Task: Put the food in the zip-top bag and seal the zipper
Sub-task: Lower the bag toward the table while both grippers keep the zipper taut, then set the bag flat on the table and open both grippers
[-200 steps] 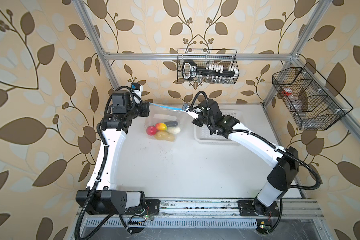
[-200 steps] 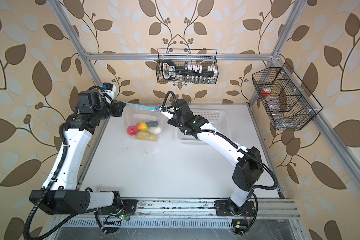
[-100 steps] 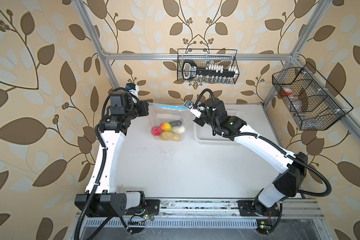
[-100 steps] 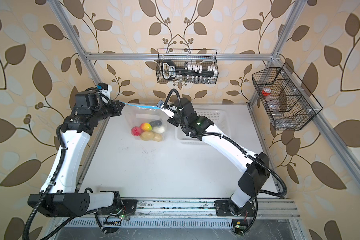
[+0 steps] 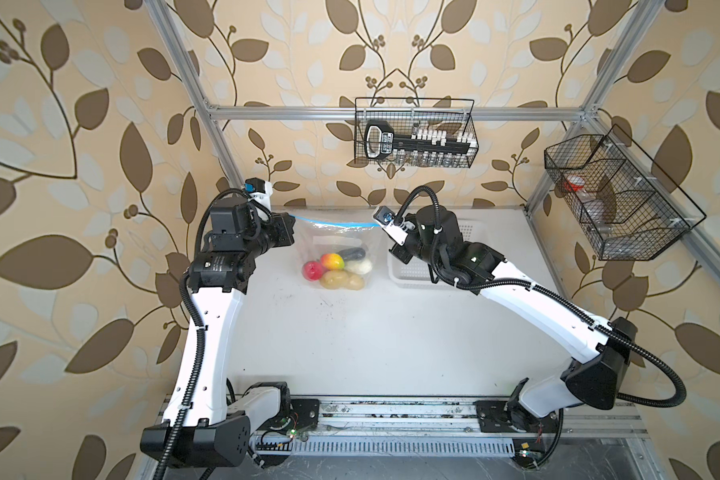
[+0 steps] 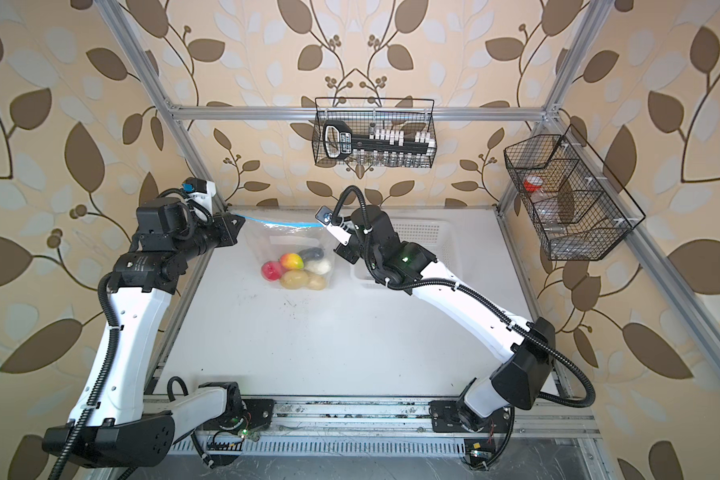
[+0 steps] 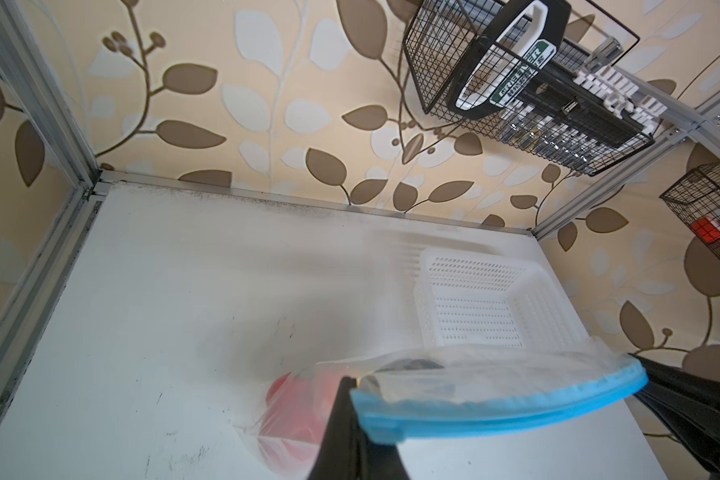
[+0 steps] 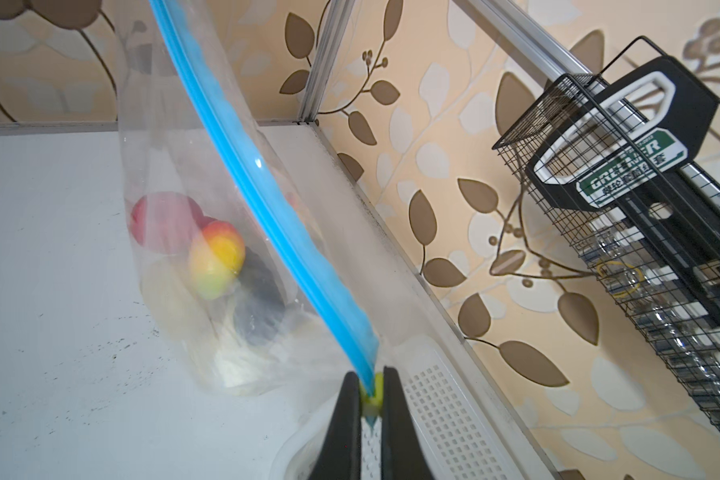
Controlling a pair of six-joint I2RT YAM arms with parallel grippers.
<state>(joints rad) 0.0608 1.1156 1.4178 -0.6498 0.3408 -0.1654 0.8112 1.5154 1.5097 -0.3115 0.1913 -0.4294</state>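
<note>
Small delta over the last second: the bag has drifted slightly right and down in both top views, and the right arm's elbow has swung out to the right. Grips are unchanged. The left tool is clamped on the left end of the zipper. The right tool is pinched on the yellow tab at the opposite end. The zipper is strung between them, upper centre of the top views, with a slight sag. The food sits low in the bag, which hangs just left of the basket. I can't tell whether the bag's bottom rests on the counter. Six pieces are countable through the plastic and a seventh isn't clear. The basket looks empty in the left wrist view, and nothing is loose on the counter. In both wrist views the zipper reads as one closed band along its visible length. With the tab at the far end, my read is that loading is done and the seal is done or nearly so. The shift looks like repositioning, not more zipping. Next step should be a check on the end under the left tool, then set down and release.
</note>
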